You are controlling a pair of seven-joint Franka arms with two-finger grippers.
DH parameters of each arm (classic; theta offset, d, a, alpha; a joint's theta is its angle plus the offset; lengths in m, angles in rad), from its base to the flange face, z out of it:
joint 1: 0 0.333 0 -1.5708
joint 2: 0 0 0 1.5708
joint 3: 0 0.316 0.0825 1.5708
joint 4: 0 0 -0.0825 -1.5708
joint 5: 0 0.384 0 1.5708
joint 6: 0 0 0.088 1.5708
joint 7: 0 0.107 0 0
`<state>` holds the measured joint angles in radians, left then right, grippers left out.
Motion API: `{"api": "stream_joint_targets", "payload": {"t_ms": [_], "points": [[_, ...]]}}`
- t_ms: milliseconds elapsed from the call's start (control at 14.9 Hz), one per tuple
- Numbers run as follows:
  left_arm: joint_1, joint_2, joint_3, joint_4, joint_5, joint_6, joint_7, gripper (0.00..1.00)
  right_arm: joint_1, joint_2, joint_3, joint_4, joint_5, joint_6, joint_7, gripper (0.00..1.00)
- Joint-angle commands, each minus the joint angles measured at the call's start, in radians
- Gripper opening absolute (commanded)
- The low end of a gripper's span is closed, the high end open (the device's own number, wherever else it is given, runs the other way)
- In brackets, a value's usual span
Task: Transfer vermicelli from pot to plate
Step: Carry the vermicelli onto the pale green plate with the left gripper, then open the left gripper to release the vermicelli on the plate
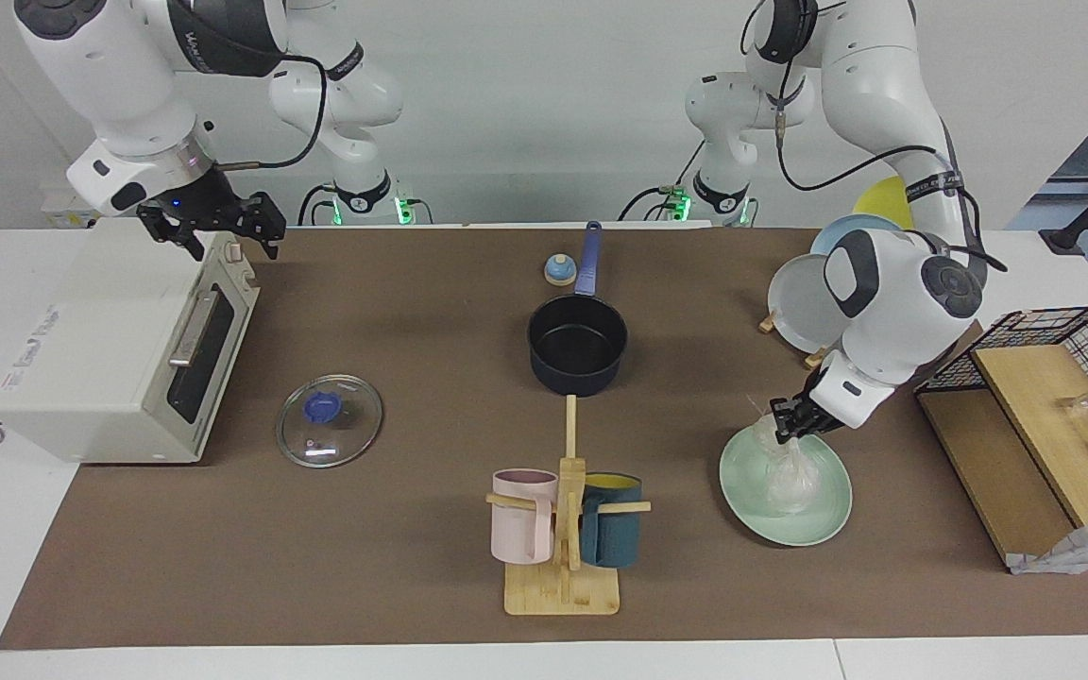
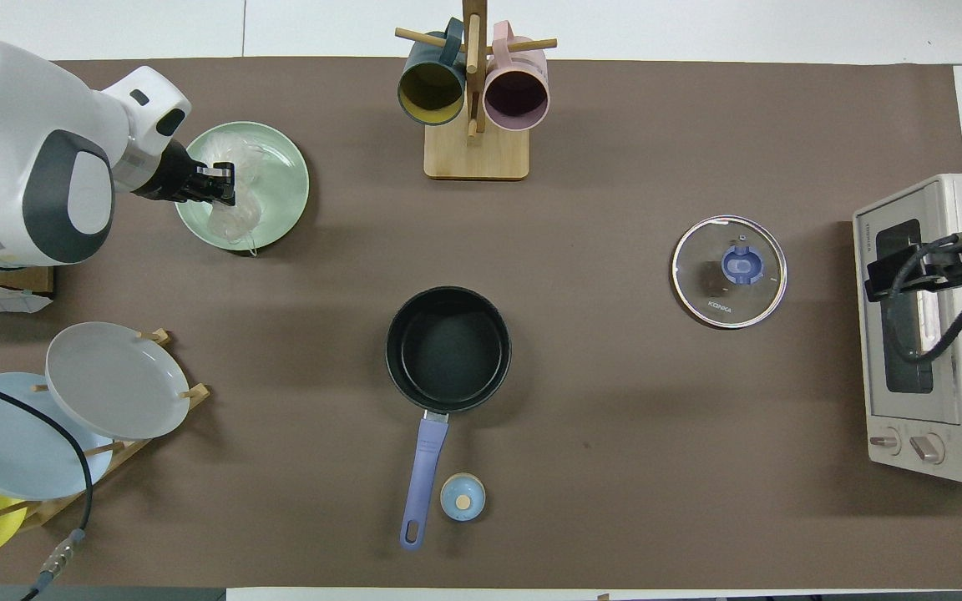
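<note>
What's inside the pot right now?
Nothing: the pot shows only its bare black inside. The vermicelli is on the mint-green plate, held from above by the shut left gripper. Nothing covers the pot.

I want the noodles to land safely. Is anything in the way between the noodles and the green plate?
Nothing visible is. The left end effector is shut on the vermicelli, which hangs straight down over the plate, its lower clump already resting in the plate. The pot stands empty, nearer to the robots.
</note>
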<state>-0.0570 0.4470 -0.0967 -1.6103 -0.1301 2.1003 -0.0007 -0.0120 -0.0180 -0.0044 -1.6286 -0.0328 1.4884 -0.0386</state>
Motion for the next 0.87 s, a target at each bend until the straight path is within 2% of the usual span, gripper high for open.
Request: {"api": "stream_joint_targets", "payload": {"t_ms": [0,201,268,335,536,670,804], "points": [[0.008,0.015,-0.006,-0.013,0.023,0.056,0.059,0.0,0.004,-0.019,-0.002,-0.016,0.022,0.018,0.014,1.0],[0.006,0.009,-0.006,-0.057,0.026,0.098,0.073,0.0,-0.006,-0.02,-0.002,-0.013,0.024,0.012,0.009,1.0],[0.003,0.007,-0.006,-0.057,0.026,0.095,0.071,0.23,-0.009,-0.02,-0.005,-0.013,0.024,0.006,0.008,1.0],[-0.003,0.004,-0.005,-0.056,0.026,0.086,0.067,0.99,-0.009,-0.02,-0.011,-0.011,0.024,0.004,0.006,1.0],[0.009,-0.04,-0.005,-0.053,0.026,0.037,0.062,1.0,-0.006,-0.017,-0.011,-0.01,0.022,0.012,0.005,1.0],[0.014,-0.103,0.008,-0.046,0.024,-0.04,0.039,1.0,-0.006,-0.011,-0.011,-0.01,0.024,0.004,0.005,1.0],[0.014,-0.178,0.021,-0.045,0.026,-0.112,-0.068,1.0,-0.005,-0.01,-0.012,-0.01,0.024,0.001,0.005,1.0]]}}
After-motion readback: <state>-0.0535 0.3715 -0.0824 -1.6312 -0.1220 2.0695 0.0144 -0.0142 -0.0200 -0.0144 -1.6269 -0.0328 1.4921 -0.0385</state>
